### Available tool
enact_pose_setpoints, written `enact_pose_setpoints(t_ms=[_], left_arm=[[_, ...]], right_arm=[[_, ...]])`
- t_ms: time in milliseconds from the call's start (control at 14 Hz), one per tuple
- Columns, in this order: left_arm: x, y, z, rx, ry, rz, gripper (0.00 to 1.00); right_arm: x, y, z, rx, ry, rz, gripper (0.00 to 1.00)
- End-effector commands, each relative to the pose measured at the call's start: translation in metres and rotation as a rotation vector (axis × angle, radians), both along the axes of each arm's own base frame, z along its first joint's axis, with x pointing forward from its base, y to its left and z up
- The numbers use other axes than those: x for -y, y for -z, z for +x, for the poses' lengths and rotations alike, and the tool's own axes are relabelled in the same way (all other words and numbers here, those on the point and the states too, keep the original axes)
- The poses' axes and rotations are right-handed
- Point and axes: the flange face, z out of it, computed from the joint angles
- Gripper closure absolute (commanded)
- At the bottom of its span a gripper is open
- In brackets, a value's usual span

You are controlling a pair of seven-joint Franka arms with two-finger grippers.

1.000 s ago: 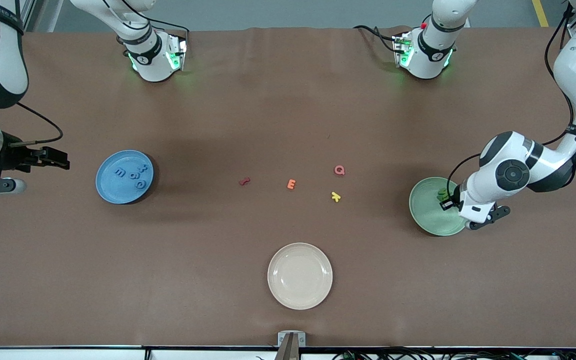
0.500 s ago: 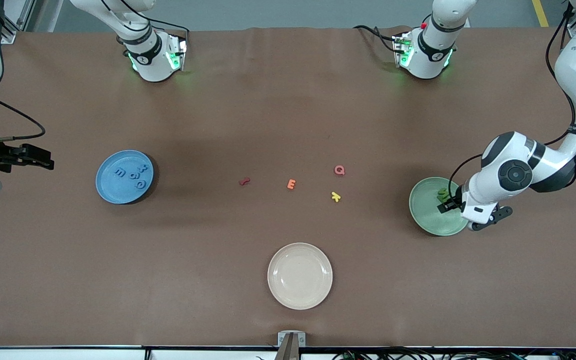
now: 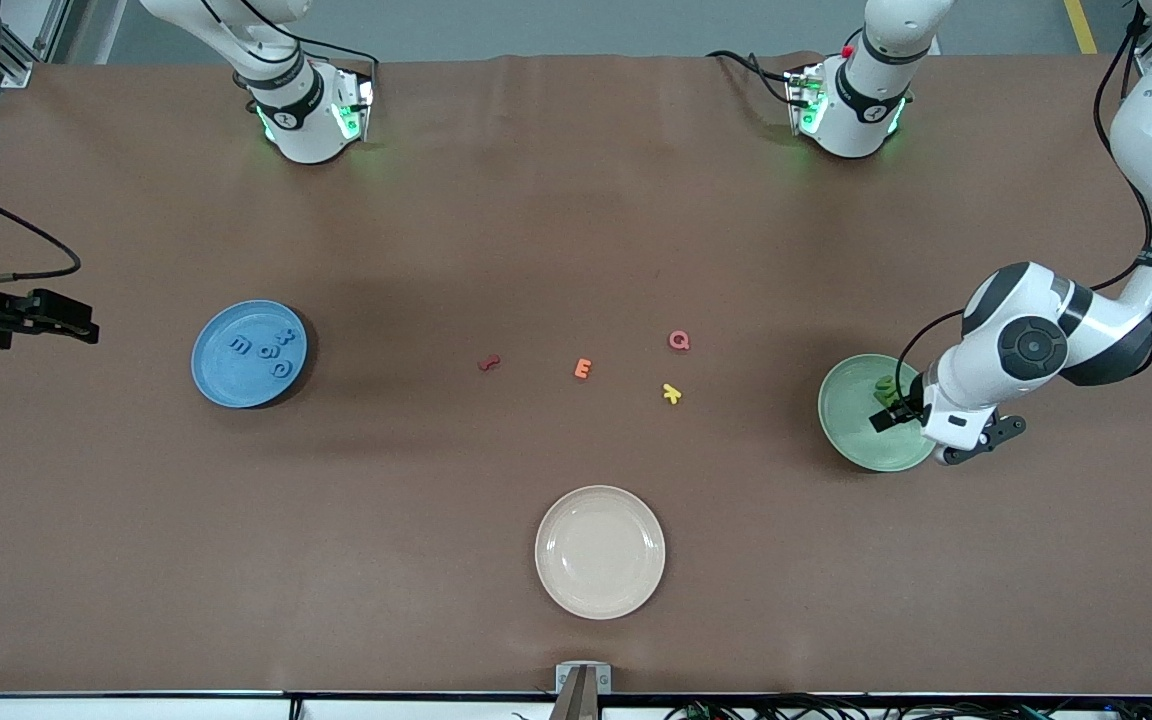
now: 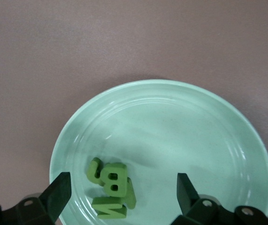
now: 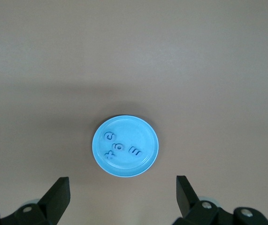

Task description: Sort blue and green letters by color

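While the right pincer [image 3: 76, 328] has drawn back to the left edge of the frame, its jaws spread wide and empty, the left pincer [image 3: 884, 415] has risen slightly over the green plate [image 3: 851, 440], also wide open with nothing held. The green letters [image 4: 111, 187] lie piled in that plate at the frame's right; the blue letters [image 3: 266, 348] rest on the blue plate [image 3: 221, 385] at its left. Sorting looks finished: only red, orange, pink and yellow letters remain mid-frame on the worktop [image 3: 576, 230].
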Motion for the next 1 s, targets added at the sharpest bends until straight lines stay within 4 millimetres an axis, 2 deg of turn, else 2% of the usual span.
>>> enact_pose_setpoints(t_ms=[0,286,429,571,714,929], left_arm=[[0.010,-0.014,0.001,0.017,0.010,0.005,0.01],[0.028,-0.030,0.000,0.009,0.028,0.007,0.01],[0.059,-0.046,-0.002,0.018,-0.008,-0.022,0.01],[0.108,-0.055,-0.001,0.028,-0.062,-0.042,0.05],[0.144,-0.060,-0.002,0.041,-0.098,-0.049,0.09],[0.157,-0.061,-0.004,0.044,-0.101,-0.052,0.10]], right_arm=[[0.003,-0.006,-0.008,-0.045,0.015,0.032,0.00],[0.005,-0.033,-0.032,-0.062,0.020,0.037,0.00],[0.013,-0.042,-0.048,-0.058,0.035,0.042,0.00],[0.010,-0.053,-0.059,-0.045,0.030,0.043,0.00],[0.009,-0.066,-0.069,-0.033,0.027,0.040,0.00],[0.001,-0.064,-0.070,-0.038,0.010,0.031,0.00]])
